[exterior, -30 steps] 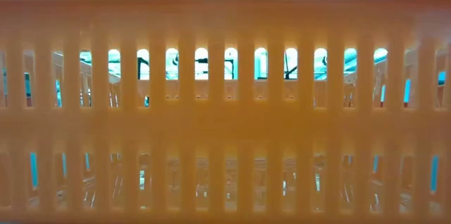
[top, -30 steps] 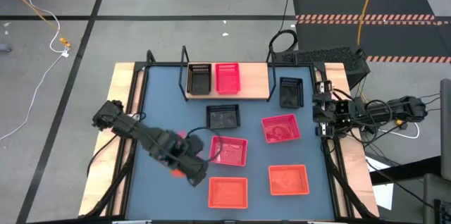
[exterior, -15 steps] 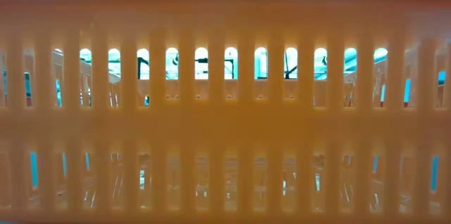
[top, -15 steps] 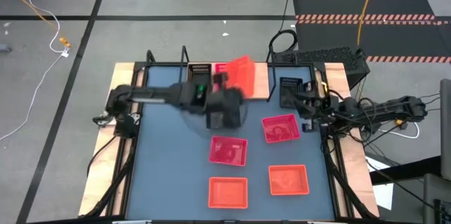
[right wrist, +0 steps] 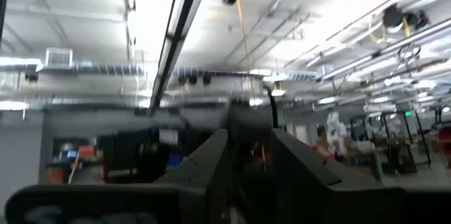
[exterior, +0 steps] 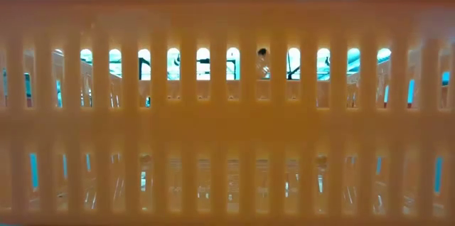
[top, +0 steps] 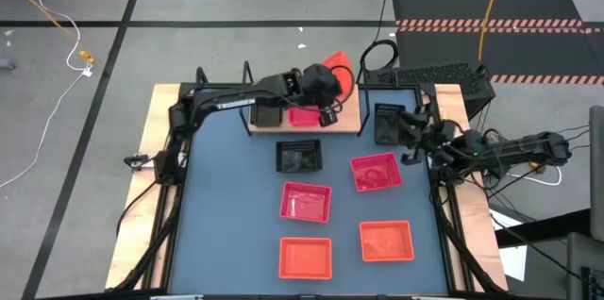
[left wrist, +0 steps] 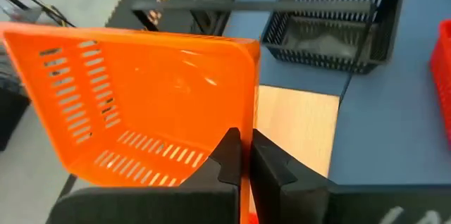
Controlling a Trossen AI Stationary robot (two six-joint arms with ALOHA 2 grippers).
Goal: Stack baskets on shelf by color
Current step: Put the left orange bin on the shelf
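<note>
My left gripper is shut on an orange-red basket, held tilted above the right far part of the shelf. On the shelf rest a black basket and a pinkish-red basket. My right gripper is part open and tipped upward, over a black basket lying on the table just right of the shelf. Whether it touches that basket, I cannot tell. My left gripper pinches one side wall of the orange-red basket at its rim, one finger on the inner face and one outside. It comes from the table's left side. The basket is lifted clear and tilted steeply, its hollow side turned toward the wrist camera.
On the blue tabletop lie two black baskets, two pinkish-red baskets and two orange-red baskets. One basket's slotted wall fills the low view. Black wire uprights stand at the shelf's ends.
My left gripper has carried the orange-red basket from the table's near left, toward the far edge, to above the shelf's right part; the basket has tipped steeply. My right gripper has moved toward the table's left.
</note>
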